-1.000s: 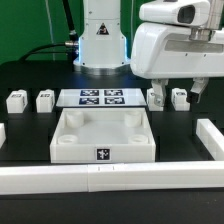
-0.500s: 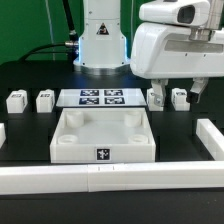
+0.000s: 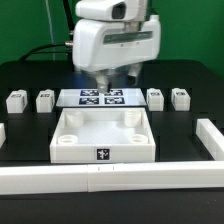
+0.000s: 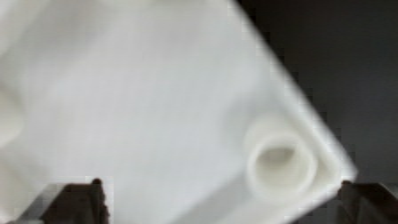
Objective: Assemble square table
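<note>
My end effector [image 3: 118, 76] hangs spread wide and empty over the table top [image 3: 102, 132], and my wrist view shows one corner socket [image 4: 276, 165] beneath it. I judge I am lining up to grasp the top; next I must turn my gripper to straddle its rim, then descend and close. I count one top, mid-bench [image 3: 25, 128], in front of the marker board [image 3: 100, 97], and four legs: two [image 3: 15, 99] [image 3: 44, 99] on the exterior view's left, two [image 3: 155, 97] [image 3: 180, 96] on its right.
</note>
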`<state>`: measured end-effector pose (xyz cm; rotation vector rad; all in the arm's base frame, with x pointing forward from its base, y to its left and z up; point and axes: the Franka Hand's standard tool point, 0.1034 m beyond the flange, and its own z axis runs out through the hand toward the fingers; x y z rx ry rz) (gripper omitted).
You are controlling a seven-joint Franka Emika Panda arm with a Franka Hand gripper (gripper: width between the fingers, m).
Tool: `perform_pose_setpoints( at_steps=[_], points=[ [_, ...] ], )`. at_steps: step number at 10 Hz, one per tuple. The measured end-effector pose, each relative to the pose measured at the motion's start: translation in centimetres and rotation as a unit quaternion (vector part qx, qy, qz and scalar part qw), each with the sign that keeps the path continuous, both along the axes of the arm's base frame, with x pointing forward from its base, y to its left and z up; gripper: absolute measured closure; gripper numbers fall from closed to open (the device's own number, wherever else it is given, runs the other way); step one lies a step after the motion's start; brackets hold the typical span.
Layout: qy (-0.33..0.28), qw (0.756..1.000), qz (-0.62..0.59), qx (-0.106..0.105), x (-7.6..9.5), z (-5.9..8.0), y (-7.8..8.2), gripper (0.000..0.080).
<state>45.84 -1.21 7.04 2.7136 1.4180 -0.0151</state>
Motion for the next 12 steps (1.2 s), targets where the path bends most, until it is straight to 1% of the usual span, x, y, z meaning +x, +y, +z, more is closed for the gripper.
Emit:
perform_pose_setpoints(
  at_steps=[1,2,5,6,8,9,10,11,12],
  points=[
    [0.0,0.999,0.035,0.0,-0.5,-0.6,-0.6,0.015],
    [-0.008,0.998,0.06,0.0,-0.4,-0.8,-0.7,0.015],
    [-0.003,0.989,0.146,-0.007,-0.4,-0.9,-0.7,0.015],
    [-0.035,0.966,0.255,-0.019,0.2,-1.7,-0.4,0.015],
    [-0.027,0.945,0.325,-0.025,-0.3,-3.4,-0.6,0.015],
    [-0.017,0.93,0.365,-0.029,-0.5,-4.3,-0.8,0.015],
    [-0.01,0.93,0.366,-0.028,-0.4,-5.3,-1.0,0.015],
    [-0.008,0.938,0.345,-0.027,-0.1,-6.0,-1.1,0.015],
    [-0.008,0.94,0.339,-0.026,0.0,-6.1,-1.1,0.015]
  ],
)
